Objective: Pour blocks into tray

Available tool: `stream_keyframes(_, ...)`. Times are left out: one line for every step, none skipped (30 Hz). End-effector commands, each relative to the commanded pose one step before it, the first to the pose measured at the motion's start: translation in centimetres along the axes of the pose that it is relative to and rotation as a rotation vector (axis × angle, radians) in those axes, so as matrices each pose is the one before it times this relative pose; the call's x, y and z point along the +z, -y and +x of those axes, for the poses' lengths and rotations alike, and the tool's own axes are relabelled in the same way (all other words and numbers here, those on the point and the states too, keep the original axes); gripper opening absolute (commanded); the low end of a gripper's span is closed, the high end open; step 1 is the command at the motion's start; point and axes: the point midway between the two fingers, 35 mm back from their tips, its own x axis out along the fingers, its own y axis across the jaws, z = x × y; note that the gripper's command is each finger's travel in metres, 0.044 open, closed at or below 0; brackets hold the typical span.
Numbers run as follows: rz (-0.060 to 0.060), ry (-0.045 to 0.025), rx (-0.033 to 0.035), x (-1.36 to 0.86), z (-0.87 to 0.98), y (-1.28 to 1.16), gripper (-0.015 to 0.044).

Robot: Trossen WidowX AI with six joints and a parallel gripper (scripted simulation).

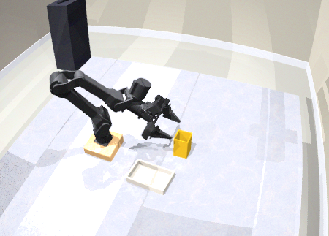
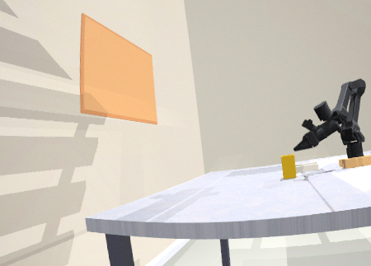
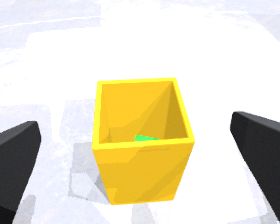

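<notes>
A yellow square cup [image 1: 181, 149] [image 2: 288, 167] [image 3: 144, 175] stands upright on the table. In the wrist view part of a green block [image 3: 145, 138] shows inside it; the near wall hides the rest of the inside. A shallow off-white tray [image 1: 160, 180] [image 2: 310, 167] lies beside the cup, toward the lower left in the top view, with nothing in it. My gripper [image 1: 175, 130] [image 2: 295, 150] [image 3: 135, 118] is open and empty. Its fingertips are slightly above the cup and on the arm's side of it; in the wrist view the cup appears between the fingers, apart from both.
The arm's base stands on a wooden block [image 1: 113, 148] [image 2: 354, 161] on the table [image 1: 219, 192] [image 2: 198, 204], to the left of the cup in the top view. A tall dark box [image 1: 69, 33] stands behind the arm. An orange panel [image 2: 117, 74] hangs on the wall.
</notes>
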Motion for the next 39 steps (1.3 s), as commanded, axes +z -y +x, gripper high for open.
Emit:
stream_keyframes(-0.0121,-0.00957,0.00030,-1.163,0.386,0.051,0.0440)
stream_keyframes(-0.0001,-0.00004,-0.00002,-0.268,0.088,0.026,0.0440)
stream_keyframes(-0.0001,-0.00005,-0.00002,-0.267,0.080,0.032,0.0440)
stream_keyframes(-0.0001,-0.00005,-0.00002,-0.265,0.072,0.038,0.0440)
stream_keyframes(-0.0001,-0.00006,-0.00003,-0.263,0.063,0.044,0.0440)
stream_keyframes(-0.0001,-0.00006,-0.00003,-0.261,0.055,0.050,0.0440)
stream_keyframes(-0.0001,-0.00007,-0.00003,-0.259,0.047,0.055,0.0440)
stream_keyframes(-0.0001,-0.00007,-0.00003,-0.256,0.039,0.061,0.0440)
stream_keyframes(-0.0001,-0.00008,-0.00003,-0.252,0.031,0.066,0.0440)
stream_keyframes(-0.0001,-0.00007,-0.00003,-0.202,0.019,0.057,0.0440)
stream_keyframes(0.0000,-0.00004,-0.00002,-0.120,0.009,0.036,0.0440)
stream_keyframes(0.0000,-0.00001,-0.00001,-0.040,0.003,0.012,0.0440)
stream_keyframes(0.0000,0.00002,0.00000,0.007,0.023,-0.001,0.0440)
stream_keyframes(0.0000,0.00005,-0.00001,0.020,0.068,-0.002,0.0440)
stream_keyframes(0.0000,0.00011,-0.00001,0.033,0.113,-0.002,0.0440)
stream_keyframes(0.0000,0.00015,-0.00002,0.037,0.131,-0.001,0.0440)
stream_keyframes(-0.0001,0.00020,-0.00002,0.041,0.149,0.000,0.0440)
stream_keyframes(-0.0001,0.00024,-0.00002,0.040,0.150,0.002,0.0440)
stream_keyframes(0.0000,-0.00004,-0.00002,0.016,0.150,-0.002,0.0440)
stream_keyframes(0.0000,-0.00001,-0.00002,0.015,0.154,0.000,0.0440)
stream_keyframes(0.0000,0.00002,-0.00002,0.014,0.155,0.001,0.0440)
stream_keyframes(0.0000,0.00002,-0.00002,0.010,0.147,0.003,0.0440)
stream_keyframes(0.0000,0.00004,-0.00002,0.008,0.148,0.005,0.0440)
stream_keyframes(0.0000,0.00007,-0.00002,0.007,0.149,0.006,0.0440)
stream_keyframes(0.0000,0.00004,-0.00002,0.007,0.145,0.004,0.0440)
stream_keyframes(0.0000,0.00007,-0.00002,0.006,0.147,0.005,0.0440)
stream_keyframes(0.0000,0.00009,-0.00002,0.004,0.148,0.007,0.0440)
stream_keyframes(0.0000,0.00006,-0.00002,0.007,0.145,0.003,0.0440)
stream_keyframes(0.0000,0.00008,-0.00002,0.006,0.147,0.005,0.0440)
stream_keyframes(0.0000,0.00010,-0.00002,0.004,0.148,0.006,0.0440)
stream_keyframes(0.0000,0.00007,-0.00001,0.006,0.145,0.003,0.0440)
stream_keyframes(0.0000,0.00009,-0.00002,0.005,0.147,0.004,0.0440)
stream_keyframes(0.0000,0.00010,-0.00002,0.003,0.147,0.005,0.0440)
stream_keyframes(0.0000,0.00008,-0.00002,0.006,0.162,0.003,0.0440)
stream_keyframes(0.0000,0.00010,-0.00002,0.004,0.165,0.004,0.0440)
stream_keyframes(0.0000,0.00012,-0.00002,0.002,0.165,0.006,0.0440)
stream_keyframes(0.0000,0.00009,-0.00001,0.004,0.160,0.002,0.0440)
stream_keyframes(0.0000,0.00011,-0.00002,0.002,0.160,0.004,0.0440)
stream_keyframes(0.0000,0.00012,-0.00002,0.000,0.160,0.005,0.0440)
